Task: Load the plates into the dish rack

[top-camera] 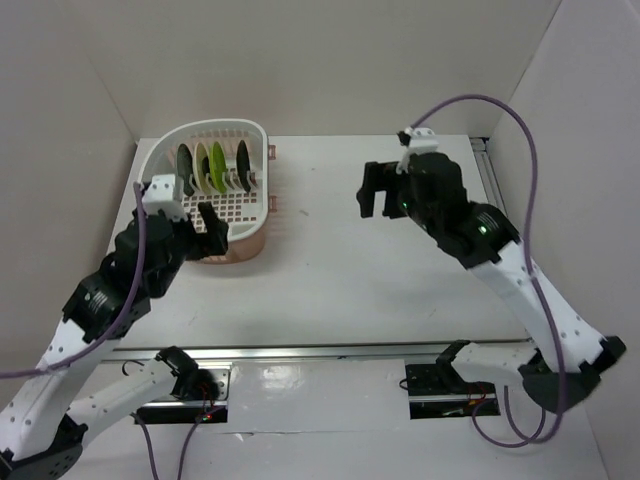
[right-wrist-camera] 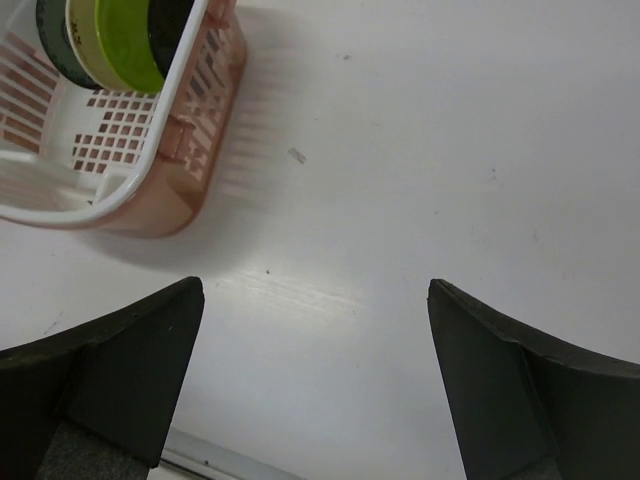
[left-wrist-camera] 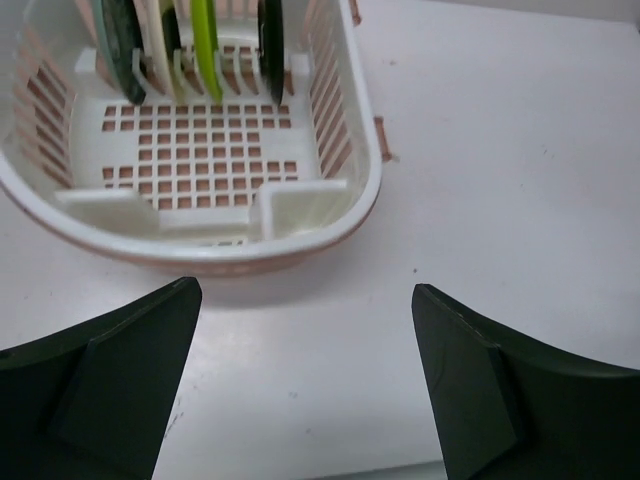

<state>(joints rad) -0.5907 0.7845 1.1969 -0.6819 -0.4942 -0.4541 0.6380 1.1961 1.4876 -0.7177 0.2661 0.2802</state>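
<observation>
**Entry: dish rack and contents, hazard note**

- Dish rack (top-camera: 225,124): at 10 o'clock on the table (top-camera: 400,290), white basket on a pinkish base.
- Plates, four, all on edge between the pegs at the rack's 12 o'clock end. In left-to-right order they are the dark-patterned plate (left-wrist-camera: 120,40), cream plate (left-wrist-camera: 155,45), lime green plate (left-wrist-camera: 205,40) and black plate (left-wrist-camera: 270,40). No plate shows outside the rack, so loading is judged done.
- Left gripper (top-camera: 185,212): fingers spread wide and holding nothing, over the rack's 6 o'clock rim.
- Right gripper (top-camera: 385,200): fingers likewise wide and empty, over bare table at 3 o'clock of the rack and well apart from it.

**Hazards, as judged**

1. The left gripper is the one near the rack. Dropping or pushing toward 12 o'clock could catch a wide finger on the rim. That would skid the light basket or tip it.
2. Such a jolt could rock the upright plates out of their slots. The black plate stands apart from the other three, so it looks likeliest to topple.
3. The right gripper poses little risk unless it sweeps toward 9 o'clock.
</observation>
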